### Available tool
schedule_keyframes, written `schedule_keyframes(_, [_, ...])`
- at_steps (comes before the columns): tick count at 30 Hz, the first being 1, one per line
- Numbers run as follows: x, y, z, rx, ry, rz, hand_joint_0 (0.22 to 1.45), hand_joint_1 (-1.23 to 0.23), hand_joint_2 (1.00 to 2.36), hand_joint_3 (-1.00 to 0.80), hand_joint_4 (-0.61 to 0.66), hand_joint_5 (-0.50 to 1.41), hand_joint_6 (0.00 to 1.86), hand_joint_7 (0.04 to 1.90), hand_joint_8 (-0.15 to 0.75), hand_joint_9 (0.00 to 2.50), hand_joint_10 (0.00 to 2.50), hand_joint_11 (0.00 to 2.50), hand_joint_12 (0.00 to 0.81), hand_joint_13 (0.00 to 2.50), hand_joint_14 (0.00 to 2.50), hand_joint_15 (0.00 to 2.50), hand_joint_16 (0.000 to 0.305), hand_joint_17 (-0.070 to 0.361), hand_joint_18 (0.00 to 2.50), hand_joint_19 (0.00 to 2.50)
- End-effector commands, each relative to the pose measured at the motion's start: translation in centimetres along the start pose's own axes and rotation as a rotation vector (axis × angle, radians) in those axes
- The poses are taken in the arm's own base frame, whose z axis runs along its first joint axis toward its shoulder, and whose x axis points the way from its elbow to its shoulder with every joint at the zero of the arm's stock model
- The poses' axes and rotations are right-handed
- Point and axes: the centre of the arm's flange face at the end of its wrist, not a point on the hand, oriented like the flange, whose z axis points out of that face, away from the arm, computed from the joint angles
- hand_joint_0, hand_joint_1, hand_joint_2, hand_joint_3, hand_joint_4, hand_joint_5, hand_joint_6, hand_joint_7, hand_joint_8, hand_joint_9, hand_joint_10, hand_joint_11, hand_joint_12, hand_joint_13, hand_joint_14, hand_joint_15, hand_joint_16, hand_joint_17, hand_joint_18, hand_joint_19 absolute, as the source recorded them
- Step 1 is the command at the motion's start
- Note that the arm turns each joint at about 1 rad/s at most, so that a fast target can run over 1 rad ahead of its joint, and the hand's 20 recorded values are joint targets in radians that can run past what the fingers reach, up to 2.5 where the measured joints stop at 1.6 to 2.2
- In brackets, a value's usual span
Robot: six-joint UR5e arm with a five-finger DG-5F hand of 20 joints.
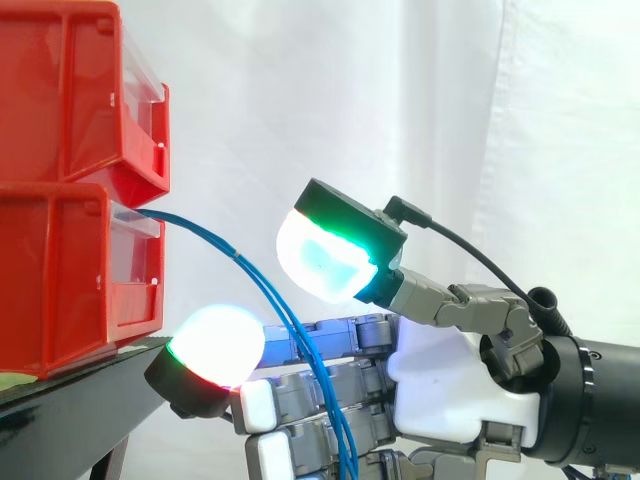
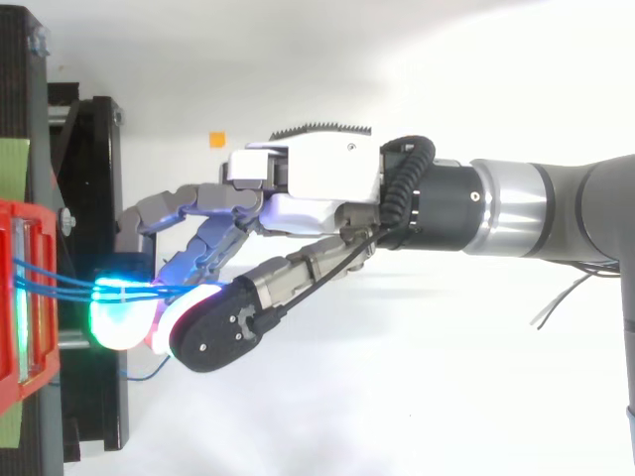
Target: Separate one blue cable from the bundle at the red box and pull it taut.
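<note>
Several thin blue cables (image 1: 252, 272) leave the front of the lower red box (image 1: 60, 285) and sag down to the right, across the hand's fingers (image 1: 300, 385). The hand (image 1: 450, 385) reaches in from the right with its fingers stretched toward the box. Its thumb pad (image 1: 325, 258) glows green and white above the cables, clear of them. A white and red fingertip (image 1: 215, 345) sits just below and beside the strands. From above, the cables (image 2: 50, 283) run from the box (image 2: 15, 297) to the glowing tips of the hand (image 2: 317, 188). No strand is pinched.
A second red box (image 1: 60, 90) is stacked on the lower one, both on a black stand (image 1: 70, 415) at the left. A white curtain (image 1: 400, 100) hangs behind. A small orange marker (image 2: 216, 140) lies on the white surface.
</note>
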Motion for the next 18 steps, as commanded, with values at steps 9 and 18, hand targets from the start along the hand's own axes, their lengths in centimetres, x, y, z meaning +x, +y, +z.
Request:
schedule_keyframes(9, [-0.39, 0.23, 0.15, -0.019, 0.000, -0.001, 0.63, -0.65, 1.01, -0.33, 0.24, -0.16, 0.53, 1.19, 0.351, 0.79, 0.01, 0.78, 0.413, 0.96, 0.02, 0.70, 0.053, 0.120, 0.85, 0.69])
schedule_keyframes(18, [-0.57, 0.45, 0.31, -0.037, 0.002, 0.002, 0.64, -0.65, 1.01, -0.31, 0.23, -0.16, 0.54, 1.17, 0.354, 0.80, 0.01, 0.79, 0.411, 0.97, 0.02, 0.71, 0.053, 0.120, 0.85, 0.69])
